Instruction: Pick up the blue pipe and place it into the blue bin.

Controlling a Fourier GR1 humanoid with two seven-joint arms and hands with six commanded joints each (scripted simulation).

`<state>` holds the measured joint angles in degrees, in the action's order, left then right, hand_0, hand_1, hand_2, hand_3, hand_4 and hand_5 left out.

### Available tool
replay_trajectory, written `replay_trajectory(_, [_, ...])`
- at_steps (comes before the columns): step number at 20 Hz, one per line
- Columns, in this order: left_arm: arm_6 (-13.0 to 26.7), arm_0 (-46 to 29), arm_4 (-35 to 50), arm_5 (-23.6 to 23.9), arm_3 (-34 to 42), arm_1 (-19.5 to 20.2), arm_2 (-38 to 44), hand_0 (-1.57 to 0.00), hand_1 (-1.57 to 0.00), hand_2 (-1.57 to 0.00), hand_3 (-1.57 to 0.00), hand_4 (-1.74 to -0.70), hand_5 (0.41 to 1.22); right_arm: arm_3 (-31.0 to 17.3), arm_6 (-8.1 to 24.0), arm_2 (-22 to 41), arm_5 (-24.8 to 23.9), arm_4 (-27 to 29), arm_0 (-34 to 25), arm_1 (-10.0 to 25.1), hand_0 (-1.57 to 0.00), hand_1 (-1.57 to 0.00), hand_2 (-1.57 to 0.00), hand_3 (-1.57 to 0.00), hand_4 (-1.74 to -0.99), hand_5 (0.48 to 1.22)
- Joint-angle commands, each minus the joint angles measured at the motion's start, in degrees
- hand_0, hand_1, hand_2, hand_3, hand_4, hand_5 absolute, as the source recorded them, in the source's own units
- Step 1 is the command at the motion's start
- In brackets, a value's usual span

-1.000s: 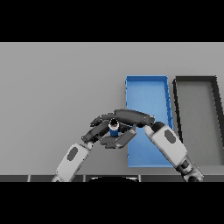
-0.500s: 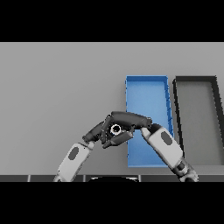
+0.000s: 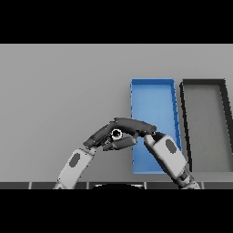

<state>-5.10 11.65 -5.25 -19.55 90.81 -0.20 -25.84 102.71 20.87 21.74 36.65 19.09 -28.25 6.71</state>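
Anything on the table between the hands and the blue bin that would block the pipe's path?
Nothing visible. The right hand and left hand meet by the left wall of the blue bin, with the right hand partly over the bin. The pipe itself is mostly hidden under the fingers. The dark bin lies beyond, to the right.

Matt blue bin (image 3: 153, 91), smooth-walled

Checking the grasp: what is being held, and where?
Both hands, left and right, close around a small object, likely the blue pipe; the grip point is hidden.
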Motion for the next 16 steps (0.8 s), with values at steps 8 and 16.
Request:
replay_trajectory(8, [7.3,1.6,-1.1,-4.5,-1.4,0.8,1.3,-0.2,-0.18,-0.18,-0.14,-1.03,0.848,0.7,1.6,-1.8,0.5,-2.7,0.2,-3.4,-1.57,-1.57,-1.57,-1.57,-1.499,1.218])
replay_trajectory(16, [10.6,0.6,-0.6,-3.4,-2.6,0.1,1.6,-0.03,-0.03,-0.03,-0.02,-0.97,0.544,1.6,0.0,-3.4,1.3,-2.5,1.0,-4.7,-1.57,-1.57,-1.57,-1.57,-1.497,1.22])
